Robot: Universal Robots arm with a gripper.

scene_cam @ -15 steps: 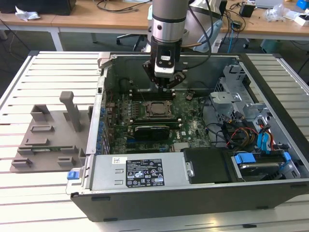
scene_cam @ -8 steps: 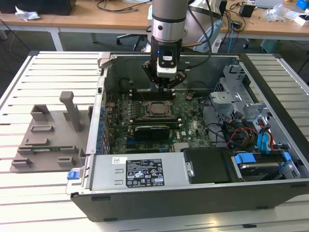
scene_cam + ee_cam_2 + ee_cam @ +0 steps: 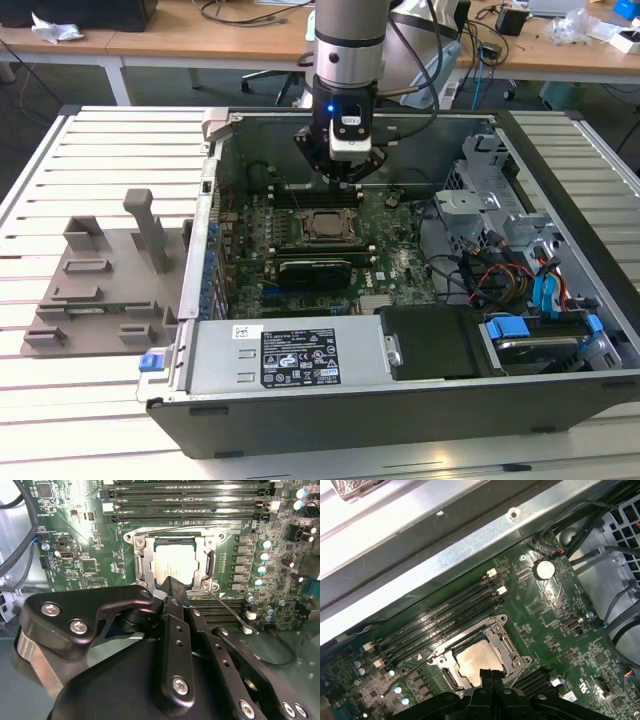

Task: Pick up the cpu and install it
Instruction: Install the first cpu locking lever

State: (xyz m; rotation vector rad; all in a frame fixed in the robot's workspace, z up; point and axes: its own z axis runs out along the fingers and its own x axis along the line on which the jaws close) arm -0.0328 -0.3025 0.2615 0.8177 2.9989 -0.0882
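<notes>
Over the motherboard's socket (image 3: 141, 562), my gripper (image 3: 492, 673) hangs with its fingers (image 3: 486, 676) pressed together, holding nothing. The cpu (image 3: 175, 566) lies flat inside that socket, just beyond my tips. If it sits slightly askew, a downward push from me could jam it crooked or scratch its metal top.

The cpu (image 3: 174, 566) is silvery-grey, the motherboard (image 3: 90, 567) green, the tray (image 3: 105, 300) grey.

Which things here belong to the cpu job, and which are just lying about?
Job in hand:
cpu, lying in the socket frame
hand, shut, close over it

Lying about:
grey peg tray outside the case
black card
coin cell
</notes>
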